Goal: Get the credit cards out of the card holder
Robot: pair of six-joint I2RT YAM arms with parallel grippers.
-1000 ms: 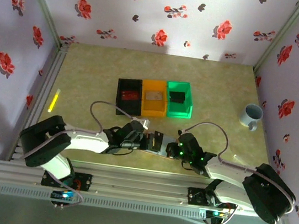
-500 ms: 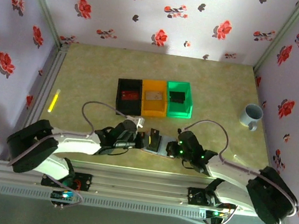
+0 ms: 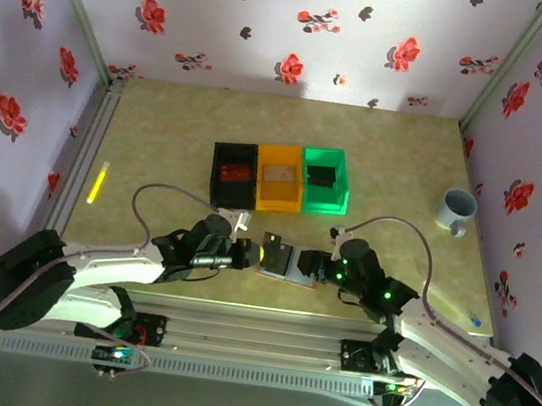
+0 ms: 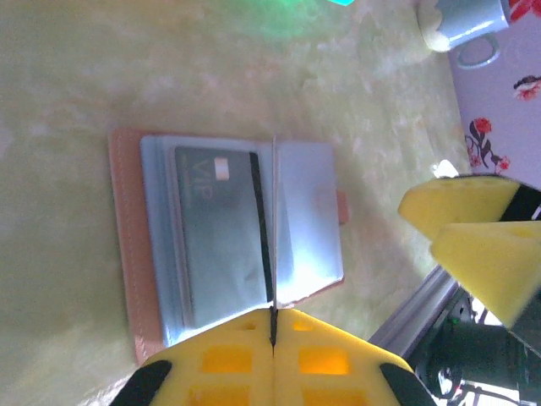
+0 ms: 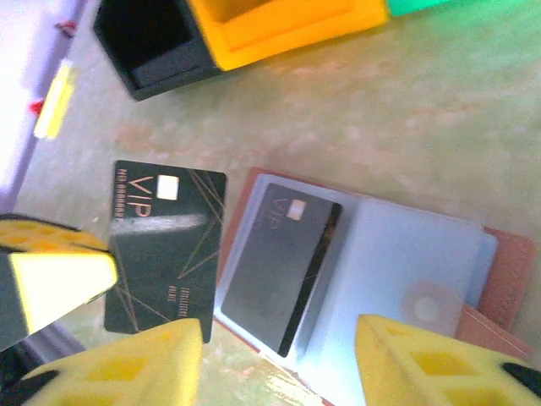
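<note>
The card holder lies open on the table, pinkish-brown rim around pale blue sleeves. A dark VIP credit card sits in its left sleeve. My left gripper is shut on a second black VIP credit card, lifted just off the holder's left side. That card shows edge-on above the closed yellow jaws of the left gripper. My right gripper hovers over the holder, open, with nothing between its fingers.
A black bin, an orange bin and a green bin stand in a row behind the holder, each with something flat inside. A pale mug is far right, a yellow stick far left. Metal rails run along the near edge.
My right gripper has opened, let go and risen. The holder now rests open on the table. My left arm has shifted left with the card.
</note>
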